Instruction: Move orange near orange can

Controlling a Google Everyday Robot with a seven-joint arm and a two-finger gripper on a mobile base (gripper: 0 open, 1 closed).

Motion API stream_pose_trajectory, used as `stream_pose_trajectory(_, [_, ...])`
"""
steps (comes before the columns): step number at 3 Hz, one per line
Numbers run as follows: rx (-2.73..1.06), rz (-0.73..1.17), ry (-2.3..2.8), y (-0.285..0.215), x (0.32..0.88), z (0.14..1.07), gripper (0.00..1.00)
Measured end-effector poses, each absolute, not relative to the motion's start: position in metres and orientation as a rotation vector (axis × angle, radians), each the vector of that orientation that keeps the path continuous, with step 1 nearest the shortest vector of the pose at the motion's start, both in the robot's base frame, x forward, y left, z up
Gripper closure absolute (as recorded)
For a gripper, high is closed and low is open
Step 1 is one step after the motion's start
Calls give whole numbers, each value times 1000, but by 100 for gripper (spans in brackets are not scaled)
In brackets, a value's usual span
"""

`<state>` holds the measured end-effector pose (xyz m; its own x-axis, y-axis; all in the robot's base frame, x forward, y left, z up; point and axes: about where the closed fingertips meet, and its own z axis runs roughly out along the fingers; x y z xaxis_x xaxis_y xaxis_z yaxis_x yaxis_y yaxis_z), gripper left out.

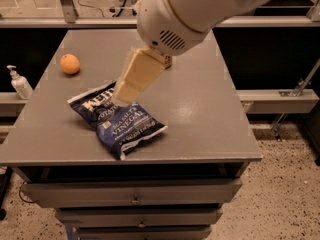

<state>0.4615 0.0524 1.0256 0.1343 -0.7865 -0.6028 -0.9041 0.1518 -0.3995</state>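
Observation:
The orange [70, 64] is a small round fruit lying on the far left part of the grey table [200, 109]. My gripper [124, 95] is cream-coloured and hangs from the big white arm [190, 14] over the table's middle. Its tip is above the top edge of a blue chip bag [120, 121]. It is to the right of the orange and in front of it, well apart from it, and holds nothing that I can see. The orange can shows in part, just behind the gripper; the arm covers the far middle of the table.
The blue chip bag lies flat at the front left of the table. A white pump bottle [20, 83] stands on a lower ledge left of the table. Drawers [135, 196] sit under the tabletop. A rail runs behind the table.

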Motion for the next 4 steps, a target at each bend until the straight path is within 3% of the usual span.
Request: stream_pose_trajectory(4, [-1492,327,1609,203,614,917,0])
